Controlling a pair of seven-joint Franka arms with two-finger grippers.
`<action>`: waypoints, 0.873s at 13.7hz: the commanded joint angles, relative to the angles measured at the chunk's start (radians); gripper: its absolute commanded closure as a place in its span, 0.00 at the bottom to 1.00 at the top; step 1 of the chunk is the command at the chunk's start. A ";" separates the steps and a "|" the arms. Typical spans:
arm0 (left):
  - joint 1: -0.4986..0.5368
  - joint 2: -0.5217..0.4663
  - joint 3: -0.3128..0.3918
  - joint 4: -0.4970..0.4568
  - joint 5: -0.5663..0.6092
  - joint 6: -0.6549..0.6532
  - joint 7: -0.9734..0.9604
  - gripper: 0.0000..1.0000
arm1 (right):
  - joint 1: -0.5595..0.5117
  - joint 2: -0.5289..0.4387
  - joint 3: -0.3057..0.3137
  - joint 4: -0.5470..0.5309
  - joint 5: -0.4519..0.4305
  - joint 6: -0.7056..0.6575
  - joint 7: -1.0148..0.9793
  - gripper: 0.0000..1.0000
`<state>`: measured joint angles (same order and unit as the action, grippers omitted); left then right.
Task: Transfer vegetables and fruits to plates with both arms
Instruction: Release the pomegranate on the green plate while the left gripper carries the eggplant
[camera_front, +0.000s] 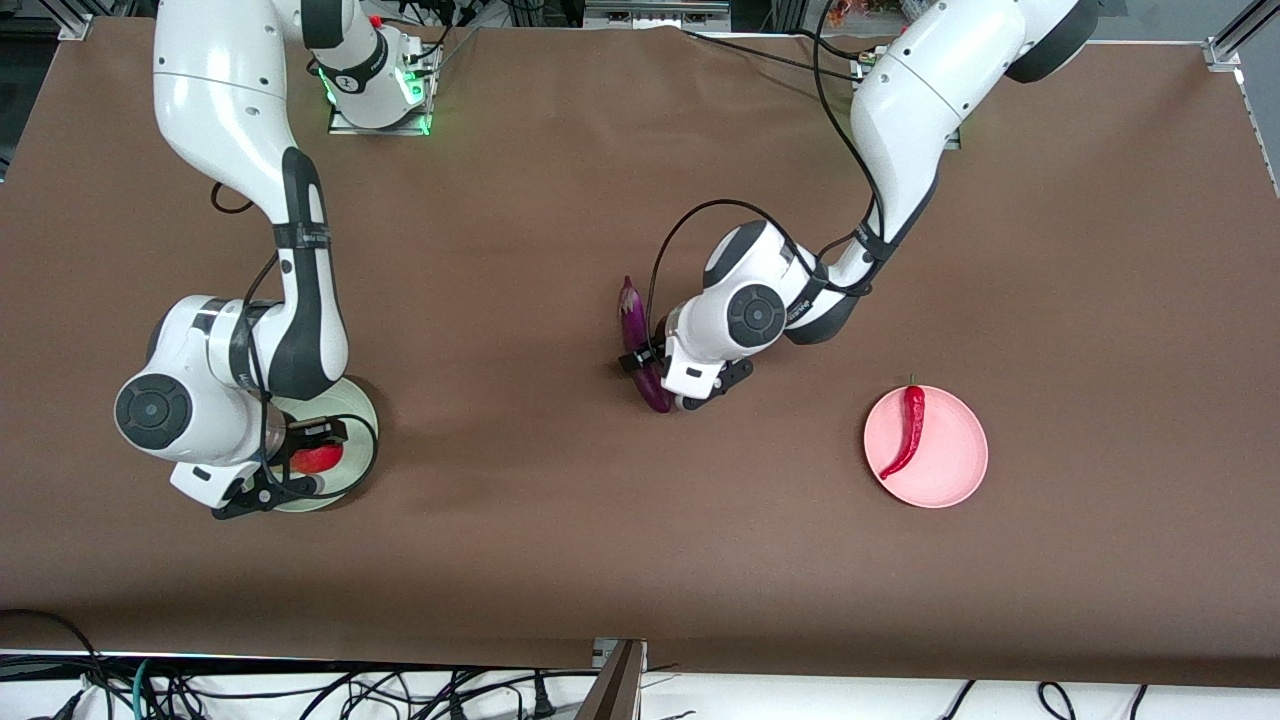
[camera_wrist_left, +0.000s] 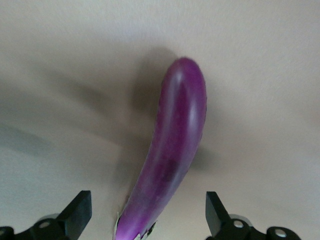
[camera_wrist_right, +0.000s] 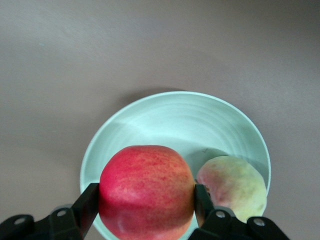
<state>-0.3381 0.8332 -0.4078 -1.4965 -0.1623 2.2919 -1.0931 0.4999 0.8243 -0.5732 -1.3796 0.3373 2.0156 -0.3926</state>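
Your left gripper (camera_wrist_left: 148, 212) hangs open astride the eggplant (camera_wrist_left: 172, 155) on the table; lower and pinch mid-body. Right gripper (camera_wrist_right: 145, 205) clamps the red fruit (camera_wrist_right: 146, 192) over the mint plate (camera_wrist_right: 165, 120), peach (camera_wrist_right: 232, 187) alongside; release gently. Chili (camera_front: 908, 432) lies on the pink plate (camera_front: 955, 470).

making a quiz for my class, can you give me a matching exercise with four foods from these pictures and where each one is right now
Foods:
1. eggplant
2. chili pepper
3. red apple
4. peach

Places:
A. lying loose on the green plate
B. lying on the pink plate
C. on the bare table, between the open jaws of the left gripper
D. over the green plate, held in the shut jaws of the right gripper

Pairs: 1-C, 2-B, 3-D, 4-A
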 joint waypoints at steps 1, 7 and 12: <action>-0.050 0.020 0.014 -0.004 0.081 0.024 -0.068 0.00 | 0.006 0.012 0.007 -0.006 -0.004 0.031 -0.005 0.81; -0.071 0.033 0.029 0.001 0.106 0.061 -0.088 0.30 | 0.006 0.035 0.012 -0.012 0.008 0.048 0.005 0.80; -0.071 0.033 0.032 0.001 0.107 0.066 -0.087 0.89 | 0.006 0.052 0.013 -0.030 0.031 0.072 0.009 0.79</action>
<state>-0.4007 0.8641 -0.3839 -1.4983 -0.0779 2.3442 -1.1620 0.5033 0.8788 -0.5614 -1.3900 0.3483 2.0628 -0.3895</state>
